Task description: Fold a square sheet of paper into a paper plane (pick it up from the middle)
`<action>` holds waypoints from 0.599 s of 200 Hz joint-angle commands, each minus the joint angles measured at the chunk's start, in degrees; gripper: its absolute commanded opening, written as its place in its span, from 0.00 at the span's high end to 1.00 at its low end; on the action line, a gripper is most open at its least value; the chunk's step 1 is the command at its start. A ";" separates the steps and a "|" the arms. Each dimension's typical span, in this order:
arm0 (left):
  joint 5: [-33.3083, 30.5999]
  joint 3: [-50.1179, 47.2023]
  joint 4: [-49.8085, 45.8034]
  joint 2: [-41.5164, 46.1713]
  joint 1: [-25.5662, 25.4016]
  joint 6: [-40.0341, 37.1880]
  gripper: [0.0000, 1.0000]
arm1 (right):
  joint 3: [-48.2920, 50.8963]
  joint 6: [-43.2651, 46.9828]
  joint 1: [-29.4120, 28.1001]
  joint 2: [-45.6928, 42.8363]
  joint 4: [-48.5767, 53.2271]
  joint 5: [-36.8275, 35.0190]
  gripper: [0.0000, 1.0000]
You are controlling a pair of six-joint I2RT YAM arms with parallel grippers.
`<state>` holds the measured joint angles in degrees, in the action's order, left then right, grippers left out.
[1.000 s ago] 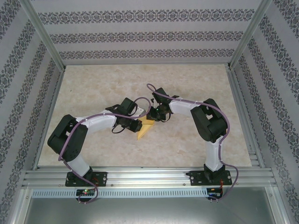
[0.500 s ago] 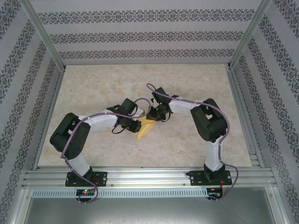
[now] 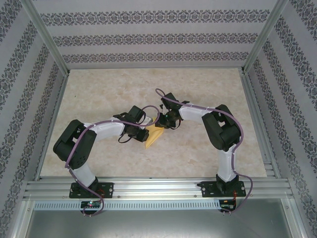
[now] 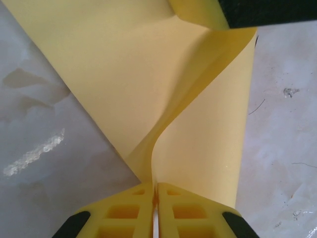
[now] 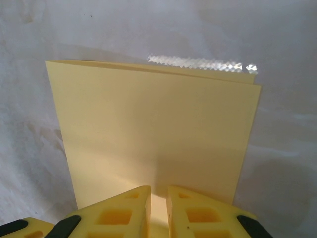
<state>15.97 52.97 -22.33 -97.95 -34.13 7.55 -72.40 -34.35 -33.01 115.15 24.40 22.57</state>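
The square sheet of paper (image 3: 153, 136) is yellow and folded, and lies mid-table between both grippers. My left gripper (image 4: 154, 191) is shut on one flap of the paper (image 4: 124, 74), which rises from the jaws and curls over toward the far side. In the top view my left gripper (image 3: 144, 131) sits at the sheet's left edge. My right gripper (image 5: 158, 191) stands over the near edge of the flat folded paper (image 5: 153, 124), jaws a narrow gap apart with nothing between them. From above, my right gripper (image 3: 166, 124) is at the sheet's far right corner.
The beige marbled tabletop (image 3: 148, 84) is bounded by aluminium rails (image 3: 158, 187) at the front and patterned walls on the other sides. The dark body of the right gripper (image 4: 267, 12) hangs just beyond the lifted flap.
The left arm has crept slightly to the right and the paper's flap has shifted a little with it. The right arm has hardly moved.
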 commanded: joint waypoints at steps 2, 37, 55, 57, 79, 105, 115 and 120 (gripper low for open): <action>0.20 -0.17 1.17 -0.45 0.81 -0.61 0.89 | -1.08 0.74 -0.61 1.48 0.56 -1.21 0.82; 1.40 -0.06 2.15 -0.22 0.82 -1.04 0.88 | -0.81 0.69 -0.64 1.49 0.47 -1.30 0.82; 1.70 0.03 2.36 -0.07 0.75 -1.26 0.88 | -0.68 0.65 -0.74 1.48 0.38 -1.41 0.82; 1.72 0.03 2.37 -0.01 0.80 -1.23 0.88 | -0.65 0.66 -0.67 1.46 0.38 -1.44 0.82; 0.95 0.42 1.79 0.05 0.82 -1.57 0.88 | -0.55 0.52 -0.73 1.36 0.34 -1.47 0.82; 0.63 0.60 1.85 -1.07 0.80 -1.75 0.87 | -0.55 0.36 -0.74 1.48 0.29 -1.41 0.82; 0.61 0.48 2.09 -1.19 0.82 -1.73 0.87 | -0.46 0.42 -0.69 1.48 0.29 -1.41 0.82; 0.59 0.49 2.32 -1.19 0.81 -1.67 0.87 | -0.39 0.36 -0.73 1.46 0.27 -1.47 0.82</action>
<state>16.56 52.97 -21.89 -97.95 -34.13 7.51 -72.40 -34.35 -33.01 115.15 24.40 22.57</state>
